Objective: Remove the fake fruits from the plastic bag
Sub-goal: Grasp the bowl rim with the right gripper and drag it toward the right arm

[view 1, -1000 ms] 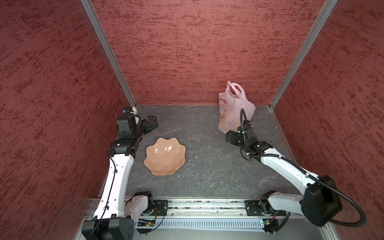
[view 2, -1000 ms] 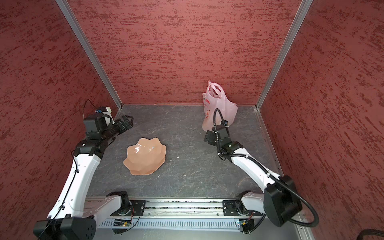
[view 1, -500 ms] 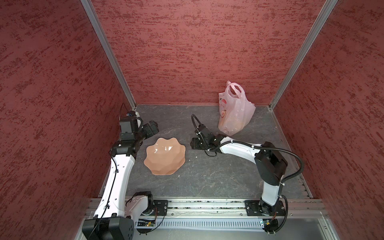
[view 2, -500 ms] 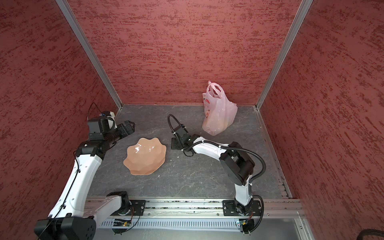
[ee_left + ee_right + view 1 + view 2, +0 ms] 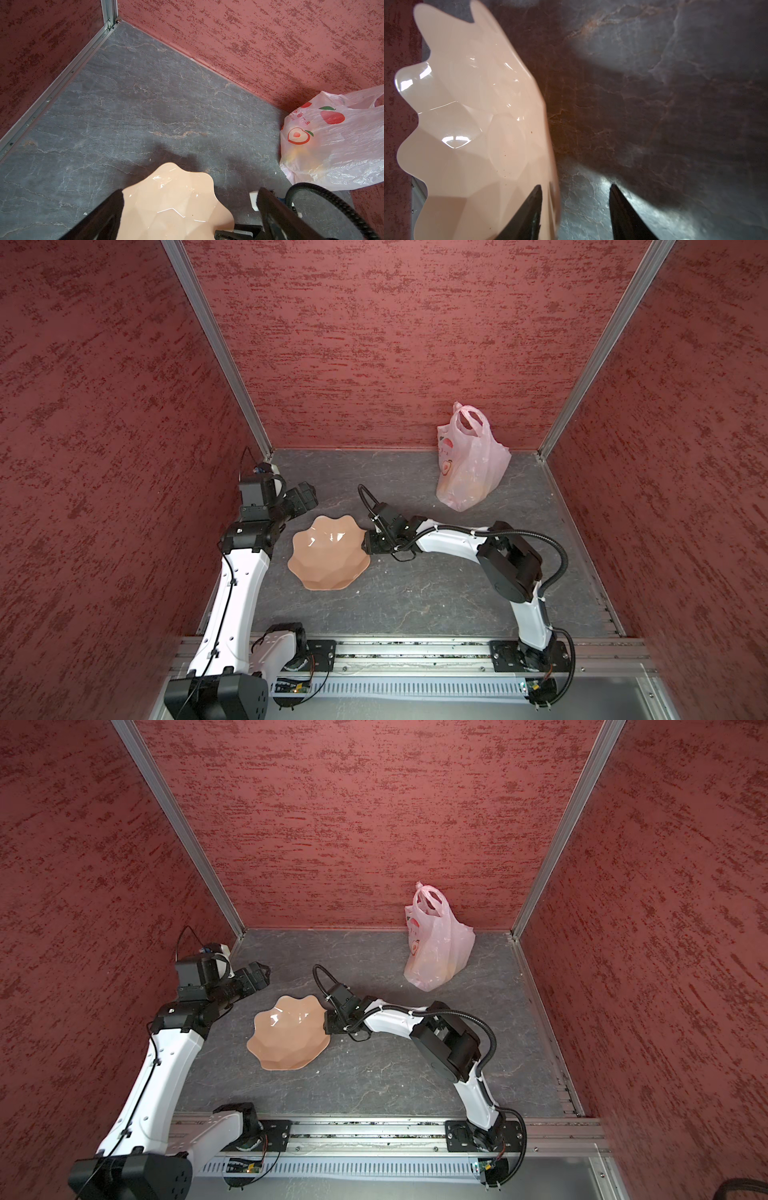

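Note:
The plastic bag [image 5: 469,464] [image 5: 436,946] stands upright at the back right near the wall, handles up, pale pink with red fruit prints [image 5: 332,141]. The fake fruits are hidden inside it; only faint yellow-orange shapes [image 5: 299,153] show through the film. My right gripper [image 5: 368,541] [image 5: 575,186] is far from the bag, low at the right rim of a tan wavy dish [image 5: 328,556]. Its jaws straddle that rim with a gap, one finger over the dish [image 5: 467,124] and one over the table. My left gripper [image 5: 307,497] [image 5: 190,192] hovers open and empty behind the dish.
Red textured walls close in the grey stone table [image 5: 415,593] on three sides. A metal rail [image 5: 415,651] with both arm bases runs along the front. The right arm's elbow [image 5: 511,564] rises over the table's right half.
My right arm has swung from beside the bag across to the dish's right rim, and its jaws have narrowed. The left gripper has shifted slightly toward the dish.

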Motion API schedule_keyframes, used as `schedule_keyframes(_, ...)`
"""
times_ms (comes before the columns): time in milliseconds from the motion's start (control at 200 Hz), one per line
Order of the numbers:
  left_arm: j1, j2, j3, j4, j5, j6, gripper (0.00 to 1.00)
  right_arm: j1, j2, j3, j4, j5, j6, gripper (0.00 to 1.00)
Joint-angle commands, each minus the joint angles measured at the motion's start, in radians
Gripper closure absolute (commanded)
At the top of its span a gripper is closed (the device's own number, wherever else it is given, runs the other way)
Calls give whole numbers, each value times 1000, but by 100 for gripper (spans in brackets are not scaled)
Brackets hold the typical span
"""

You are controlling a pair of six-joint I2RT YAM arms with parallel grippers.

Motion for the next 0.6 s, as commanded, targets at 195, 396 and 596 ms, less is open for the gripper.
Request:
schedule_keyframes(195, 5, -1, 24, -8, 17, 5, 0, 13, 48, 50, 32, -39, 26, 64)
schedule_keyframes(396, 5, -8, 18, -10, 20, 1, 0, 13, 44, 38, 47, -53, 35, 81)
schedule_keyframes(596, 5, -15, 20, -13, 24, -2, 0, 11, 1, -20, 55, -34, 53, 97)
